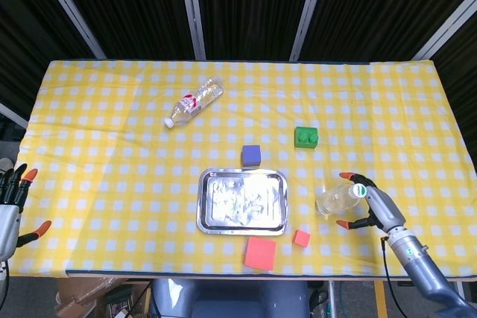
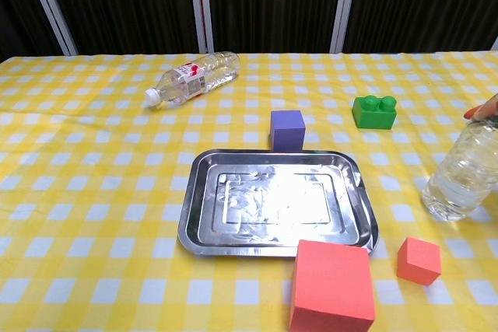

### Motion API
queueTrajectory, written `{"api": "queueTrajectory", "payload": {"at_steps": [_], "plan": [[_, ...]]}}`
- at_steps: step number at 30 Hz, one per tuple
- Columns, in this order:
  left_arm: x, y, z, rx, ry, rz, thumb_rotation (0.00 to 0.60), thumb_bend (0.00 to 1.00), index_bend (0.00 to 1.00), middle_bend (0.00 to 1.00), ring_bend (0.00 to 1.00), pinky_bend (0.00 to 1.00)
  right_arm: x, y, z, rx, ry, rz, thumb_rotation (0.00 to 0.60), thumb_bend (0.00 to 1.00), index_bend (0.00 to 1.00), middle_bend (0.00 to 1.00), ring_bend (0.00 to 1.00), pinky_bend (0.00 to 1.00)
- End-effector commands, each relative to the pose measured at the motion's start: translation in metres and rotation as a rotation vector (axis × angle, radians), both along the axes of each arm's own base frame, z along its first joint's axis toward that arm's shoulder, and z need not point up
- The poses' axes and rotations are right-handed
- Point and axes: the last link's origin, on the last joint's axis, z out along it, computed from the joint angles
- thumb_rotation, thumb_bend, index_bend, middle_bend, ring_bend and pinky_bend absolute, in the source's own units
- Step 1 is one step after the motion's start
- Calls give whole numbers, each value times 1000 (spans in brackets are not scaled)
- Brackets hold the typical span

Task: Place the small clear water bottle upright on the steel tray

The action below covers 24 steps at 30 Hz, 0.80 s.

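The small clear water bottle (image 1: 337, 199) with a green cap stands upright on the yellow checked cloth, just right of the steel tray (image 1: 242, 229). My right hand (image 1: 373, 206) is directly right of the bottle, its orange-tipped fingers spread to either side of the bottle's top; none plainly grips it. In the chest view the bottle (image 2: 463, 172) shows at the right edge beside the tray (image 2: 191, 223), with one fingertip (image 2: 476, 111) by its top. My left hand (image 1: 9, 202) hangs open off the table's left edge.
A larger labelled bottle (image 1: 194, 100) lies on its side at the back left. A purple cube (image 1: 251, 156) sits just behind the tray and a green brick (image 1: 305, 137) behind the small bottle. A large red cube (image 1: 260, 253) and a small red cube (image 1: 301, 238) lie in front of the tray.
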Motion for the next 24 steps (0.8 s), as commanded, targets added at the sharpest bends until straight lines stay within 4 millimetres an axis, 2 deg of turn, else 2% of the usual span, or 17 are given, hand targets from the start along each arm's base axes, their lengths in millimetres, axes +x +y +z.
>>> {"api": "queueTrajectory", "payload": {"at_steps": [1, 7, 15, 17, 20, 24], "plan": [[0, 0, -1, -4, 0, 3, 600, 132, 1, 0, 0, 0, 7, -1, -5, 11, -43, 3, 600, 102, 168, 137, 47, 0], [1, 0, -1, -7, 2, 3, 600, 132, 1, 0, 0, 0, 21, -4, -13, 25, -122, 17, 600, 102, 229, 209, 51, 0], [1, -1, 1, 2, 0, 1, 600, 132, 1, 0, 0, 0, 22, -7, -20, 2, -119, 7, 600, 102, 322, 327, 123, 0], [1, -1, 1, 2, -1, 0, 600, 132, 1, 0, 0, 0, 20, -7, -22, -4, -118, -5, 600, 102, 375, 373, 161, 0], [1, -1, 1, 3, -2, 0, 600, 132, 1, 0, 0, 0, 15, -9, -25, -37, -128, -26, 600, 102, 539, 487, 254, 0], [1, -2, 1, 3, -3, -2, 600, 132, 1, 0, 0, 0, 9, -12, -26, -95, -136, -50, 600, 102, 718, 580, 340, 0]]}}
